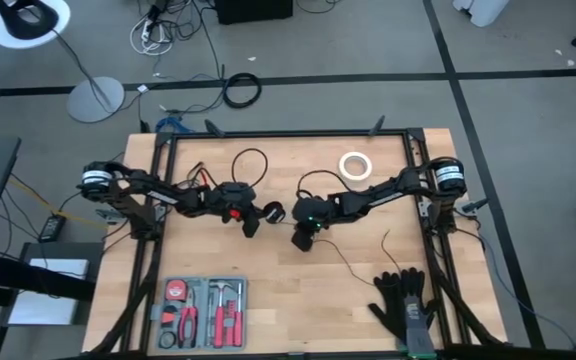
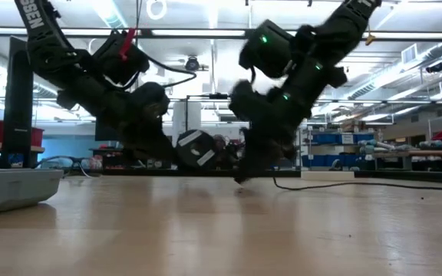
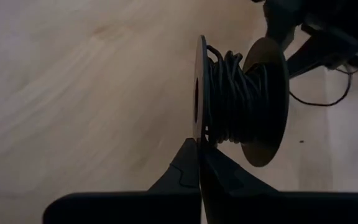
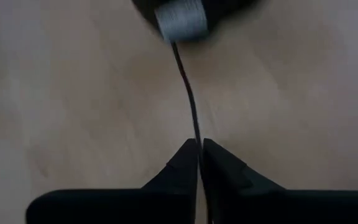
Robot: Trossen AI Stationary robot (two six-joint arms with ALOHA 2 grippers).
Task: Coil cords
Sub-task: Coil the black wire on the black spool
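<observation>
The thin black cord (image 3: 235,99) is partly wound on a small round black spool (image 1: 273,212) near the table's middle. My left gripper (image 3: 199,149) is shut on that spool. Just right of it my right gripper (image 4: 199,146) slants down toward the table, shut on a free stretch of the cord (image 4: 188,87). That stretch runs on to a blurred grey-and-black thing (image 4: 182,22) ahead of the fingers. The rest of the cord (image 1: 353,268) trails loose over the wood toward the near right, and its end (image 1: 386,236) lies on the table. My left gripper pinches the rim of one spool disc (image 3: 200,134) between its two fingers. The spool stands on edge with its axis level, and in the low view (image 2: 196,149) it is clear of the table. My right gripper pinches the thin cord (image 4: 197,135) between its fingertips, a single strand, coming from above and slanting down. The cord leaves the fingers along their line, slightly curved.
A white tape ring (image 1: 356,166) lies at the far right of the table. A tool tray (image 1: 203,310) sits at the near left and black gloves (image 1: 405,305) at the near right. Bare wood (image 1: 298,300) lies between them.
</observation>
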